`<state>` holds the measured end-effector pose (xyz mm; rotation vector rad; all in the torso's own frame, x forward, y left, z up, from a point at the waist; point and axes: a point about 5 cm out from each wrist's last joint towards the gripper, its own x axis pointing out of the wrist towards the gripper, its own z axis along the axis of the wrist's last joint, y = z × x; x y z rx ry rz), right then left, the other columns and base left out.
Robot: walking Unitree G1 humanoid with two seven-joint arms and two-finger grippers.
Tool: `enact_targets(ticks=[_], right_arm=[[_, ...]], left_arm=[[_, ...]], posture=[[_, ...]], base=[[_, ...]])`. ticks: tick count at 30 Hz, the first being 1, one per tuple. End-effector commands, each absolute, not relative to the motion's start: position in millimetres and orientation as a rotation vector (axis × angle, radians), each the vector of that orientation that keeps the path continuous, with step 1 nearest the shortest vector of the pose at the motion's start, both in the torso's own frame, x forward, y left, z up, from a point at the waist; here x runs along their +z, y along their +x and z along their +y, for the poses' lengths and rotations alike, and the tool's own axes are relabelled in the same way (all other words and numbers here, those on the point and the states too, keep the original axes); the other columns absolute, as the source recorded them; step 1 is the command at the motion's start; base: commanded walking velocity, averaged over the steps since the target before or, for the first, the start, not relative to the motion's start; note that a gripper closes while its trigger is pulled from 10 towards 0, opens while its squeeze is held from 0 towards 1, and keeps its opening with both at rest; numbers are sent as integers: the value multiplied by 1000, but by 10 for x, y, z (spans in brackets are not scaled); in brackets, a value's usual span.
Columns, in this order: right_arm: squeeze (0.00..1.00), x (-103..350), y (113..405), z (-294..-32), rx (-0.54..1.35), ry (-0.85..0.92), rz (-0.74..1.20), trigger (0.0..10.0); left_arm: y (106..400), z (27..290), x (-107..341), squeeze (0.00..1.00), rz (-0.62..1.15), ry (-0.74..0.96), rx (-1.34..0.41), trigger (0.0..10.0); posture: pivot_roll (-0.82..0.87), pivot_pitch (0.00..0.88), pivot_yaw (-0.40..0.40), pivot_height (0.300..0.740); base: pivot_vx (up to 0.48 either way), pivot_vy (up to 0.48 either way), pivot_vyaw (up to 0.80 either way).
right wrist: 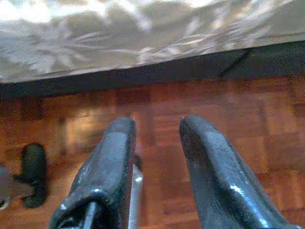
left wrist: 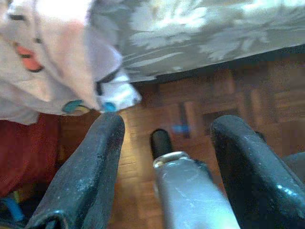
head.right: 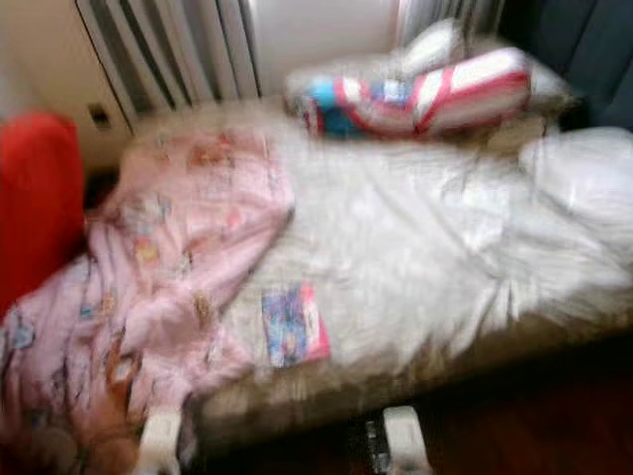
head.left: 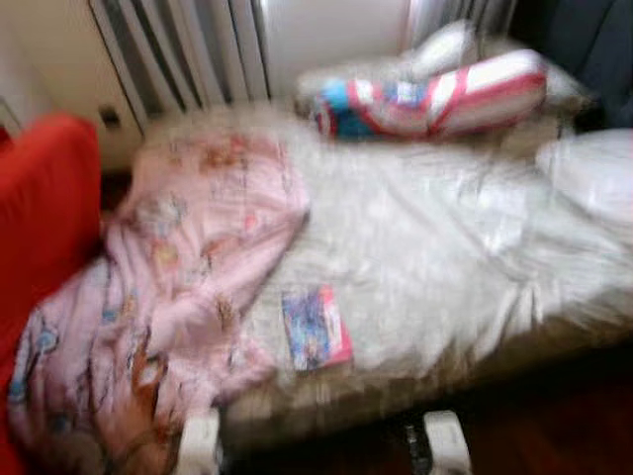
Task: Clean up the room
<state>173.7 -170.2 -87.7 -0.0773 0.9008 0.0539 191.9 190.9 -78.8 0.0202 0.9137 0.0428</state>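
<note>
Both sets of jaws stand apart with nothing between them. The left gripper (left wrist: 164, 129) hangs low over the brown wooden parquet floor (left wrist: 228, 109), just below the edge of the bed, and the right gripper (right wrist: 157, 126) hangs over the same parquet beside the bed's dark base.

The head views are blurred, so details are uncertain. A bed with a pale floral-patterned cover (head.left: 445, 237) lies ahead. A crumpled pink printed blanket (head.left: 188, 267) is heaped on its left part and spills over the near edge; a corner of it hangs close to the left gripper's fingers (left wrist: 90, 162). A small flat item in blue and pink, perhaps a booklet (head.left: 316, 327), lies on the cover near the front edge, just beside the blanket. A long bolster striped in red, white and blue (head.left: 435, 97) rests at the far side against a white pillow (head.left: 440, 45). A grey-white curtain hangs behind the bed. A red upholstered seat (head.left: 40, 208) sits at the left.
</note>
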Motion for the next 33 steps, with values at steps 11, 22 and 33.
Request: enact_targets(ticks=[11, 22, 33], right_arm=[[0, -883, 1731, -1642, 60, -60, 898, 10000], [0, -892, 1724, -1615, 74, -79, 914, 10000], [0, -872, 1763, -1585, 75, -82, 890, 10000]], left_arm=[[1881, 1979, -797, 0, 921, 20, 60, 10000], [1879, 1978, -798, 0, 922, 17, 59, 10000], [1883, 1974, -797, 0, 920, 13, 58, 10000]], posture=[[-125, 0, -14, 740], [-126, 0, -14, 740], [-125, 0, -14, 740]], base=[[0, 0, 0], [0, 0, 0], [0, 0, 374]])
